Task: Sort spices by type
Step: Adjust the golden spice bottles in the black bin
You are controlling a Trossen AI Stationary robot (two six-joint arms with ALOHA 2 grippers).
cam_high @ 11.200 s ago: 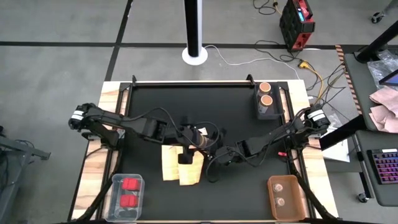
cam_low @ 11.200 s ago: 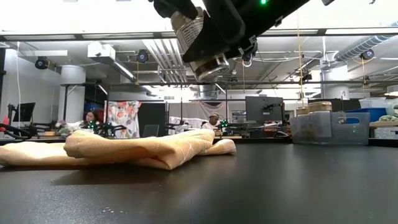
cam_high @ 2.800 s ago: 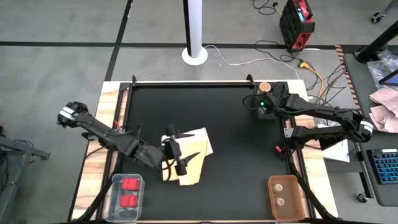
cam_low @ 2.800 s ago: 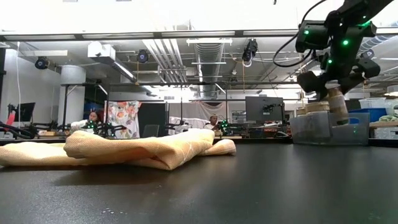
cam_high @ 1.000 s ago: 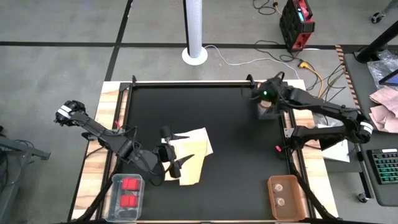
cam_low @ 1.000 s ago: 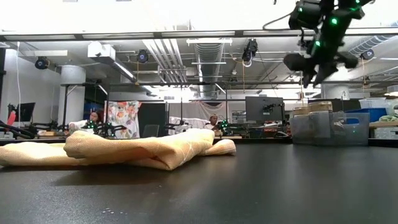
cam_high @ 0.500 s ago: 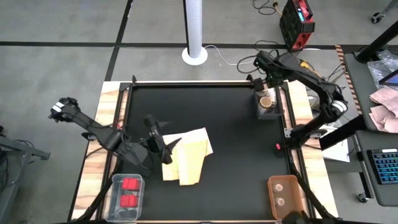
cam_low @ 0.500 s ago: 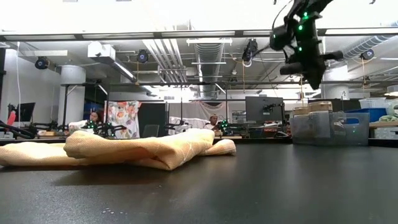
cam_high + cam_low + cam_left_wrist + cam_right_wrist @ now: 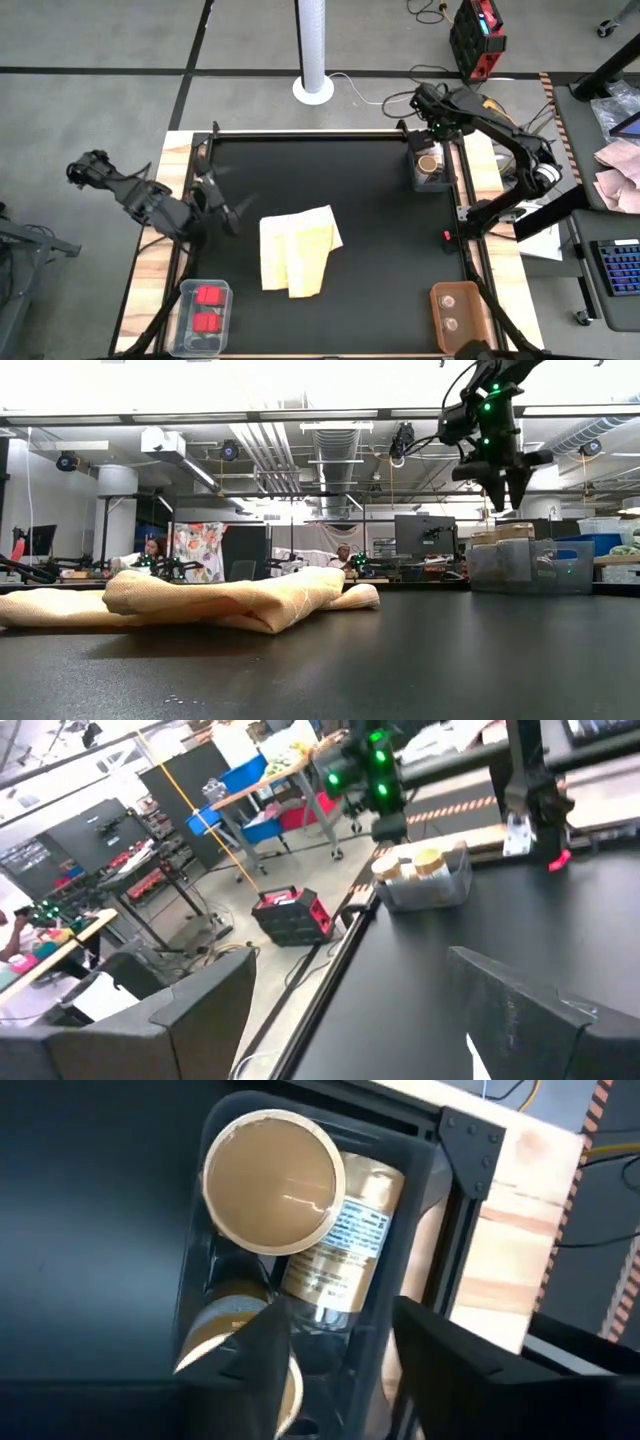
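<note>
Right gripper (image 9: 425,137), fingers parted and empty, has lifted clear above the clear bin (image 9: 429,172), leaving its jar (image 9: 275,1180) deposited there; sorting appears complete.

The table (image 9: 380,260) lies mostly bare around the folded yellow cloth (image 9: 296,250) at its middle. Bins crowd three corners: the jar bin (image 9: 432,170), red-block bin (image 9: 205,315) and seemingly shallow orange tray (image 9: 458,315).

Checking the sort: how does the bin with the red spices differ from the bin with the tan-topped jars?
The red spice bin sits at the table's near left corner and holds blocky red containers; the jar bin sits at the far right, under the right gripper, holding round tan-topped jars. Both are small clear bins.
</note>
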